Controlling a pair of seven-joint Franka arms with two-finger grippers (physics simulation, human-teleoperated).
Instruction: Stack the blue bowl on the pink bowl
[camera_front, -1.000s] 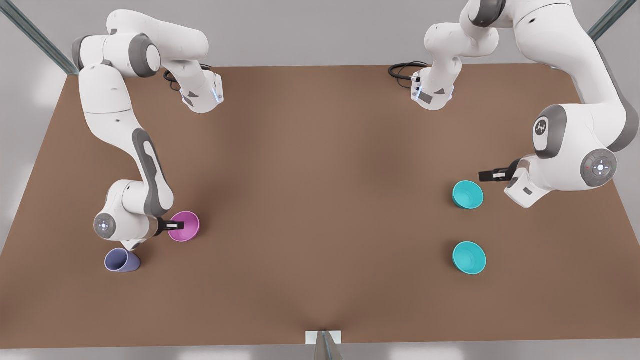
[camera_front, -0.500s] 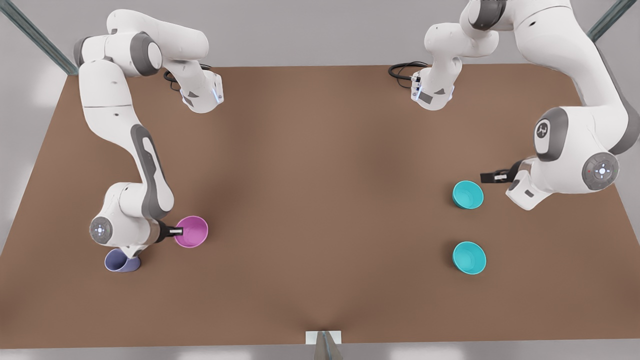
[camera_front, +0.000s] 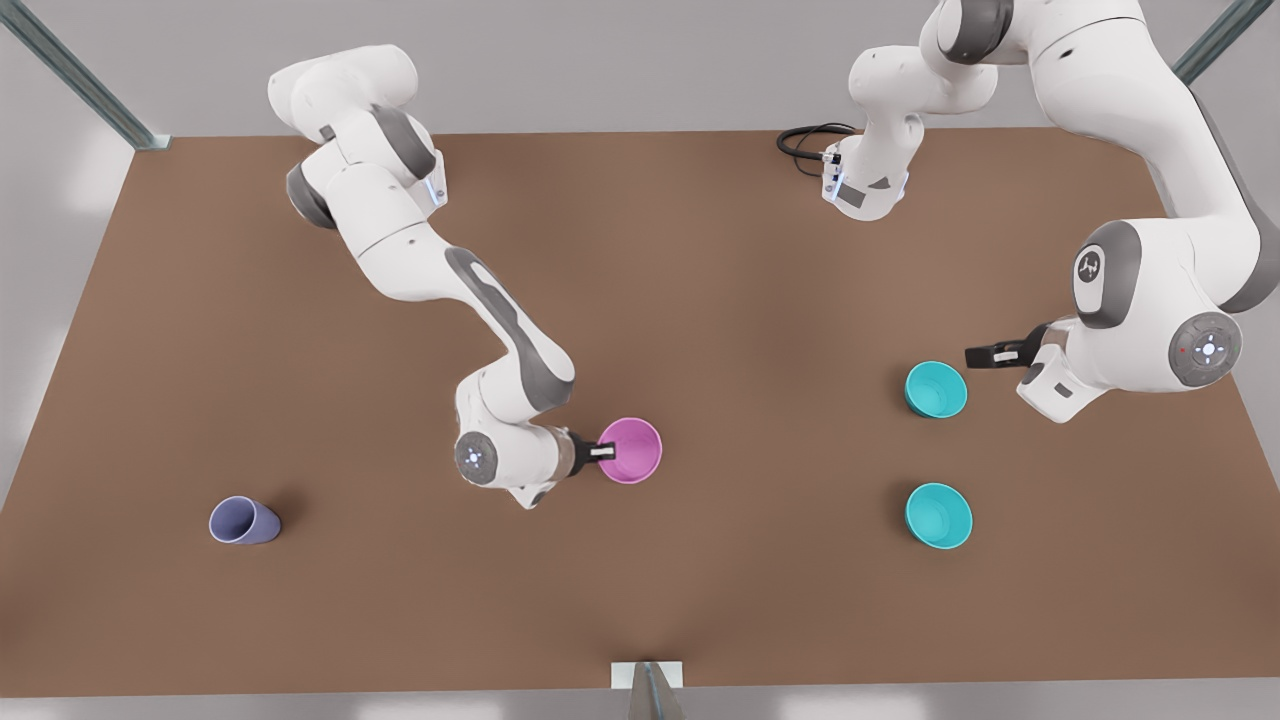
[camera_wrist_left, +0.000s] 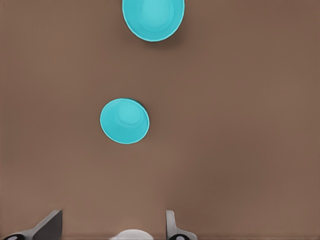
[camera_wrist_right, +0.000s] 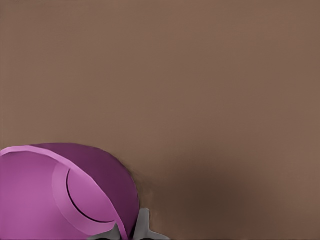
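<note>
Right gripper clamped on pink bowl rim at table centre, left gripper open just beside far blue bowl; best set pink down flat, upright, clear of both teal bowls

The front view looks steeply down on the whole brown surface from high above. The left wrist view faces down from well above two teal bowls, also seen from the front. The right wrist view sits close against the pink bowl.
</note>
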